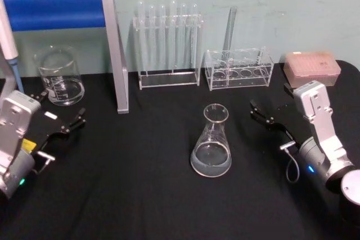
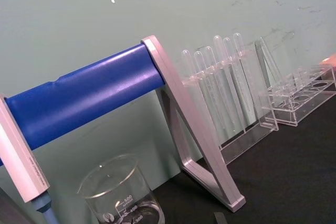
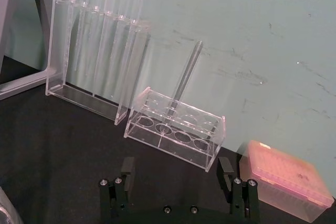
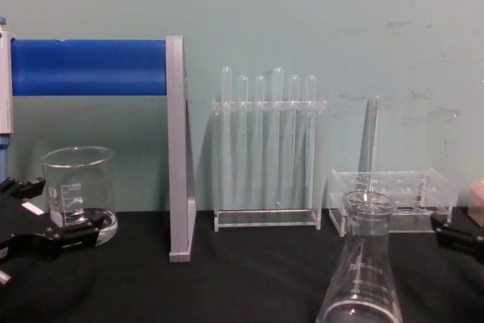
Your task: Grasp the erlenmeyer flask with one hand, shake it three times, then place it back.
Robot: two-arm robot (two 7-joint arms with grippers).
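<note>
**Flask stands free on the table between two waiting claws**

Nearest the robot, the erlenmeyer flask (image 1: 212, 141) stands upright on the black table (image 1: 140, 195), roughly at its middle, with nothing touching it. In the chest view it rises at the lower right, its flared rim level with the base of the racks behind.

To its right, the right claw (image 1: 264, 117) hovers over the table, well apart from the flask, its fingers (image 3: 127, 167) spread wide with bare cloth between them. To the left, the left claw (image 1: 63, 117) sits near the table's left edge, its fingers also parted, close in front of the beaker (image 1: 59, 76).

Farther back, a silver frame with a blue bar (image 1: 59, 9) stands on the left, its slanted leg coming down beside the beaker. Behind the flask, a tall clear rack (image 1: 169, 49) holds a row of test tubes, and just right of it a low clear rack (image 1: 239, 70) holds a single glass tube leaning upward. At the far right corner lies a pink tip box (image 1: 312, 68), against the pale green wall.
</note>
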